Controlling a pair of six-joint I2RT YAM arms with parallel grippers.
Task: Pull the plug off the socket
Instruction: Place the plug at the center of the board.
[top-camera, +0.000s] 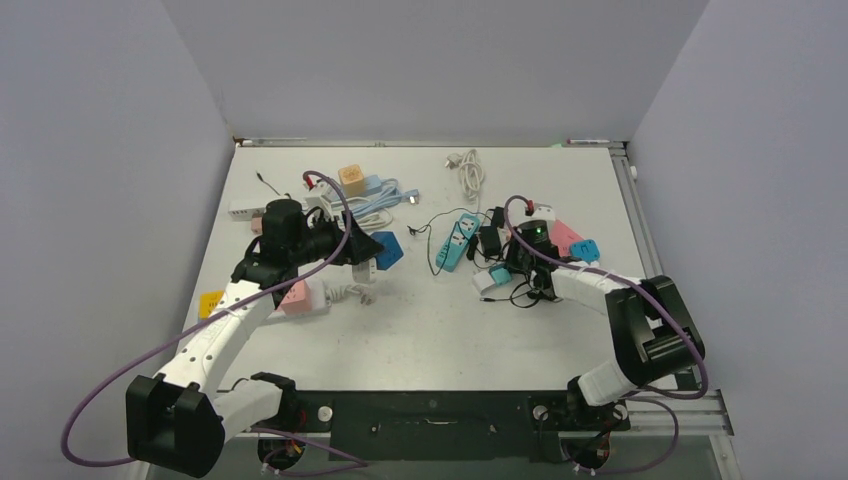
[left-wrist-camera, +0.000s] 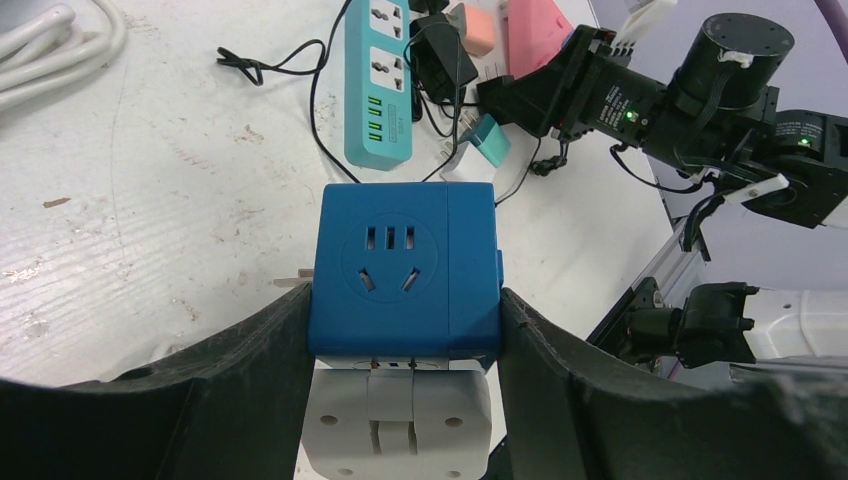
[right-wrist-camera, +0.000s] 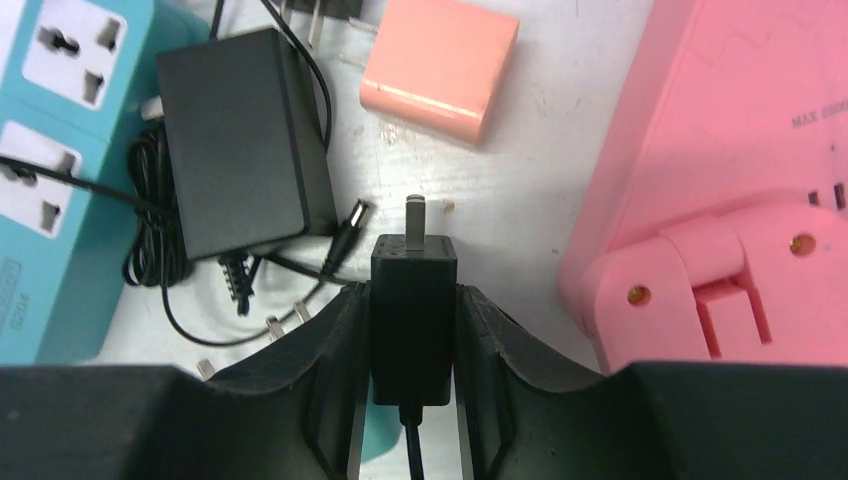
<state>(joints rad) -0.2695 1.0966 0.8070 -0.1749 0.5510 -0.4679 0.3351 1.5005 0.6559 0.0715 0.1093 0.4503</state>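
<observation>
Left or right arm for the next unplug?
Left, likely. The left gripper is shut on the blue cube socket, which appears plugged into a white adapter below it, so it can pull. The right gripper is shut on a black plug whose prong is bare, touching no socket.

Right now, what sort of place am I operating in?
Probably a robotics lab cell: a white table boxed in by plain walls, cluttered with a teal power strip and a pink power strip. The left gripper clamps a blue cube socket, the right gripper a black plug.
</observation>
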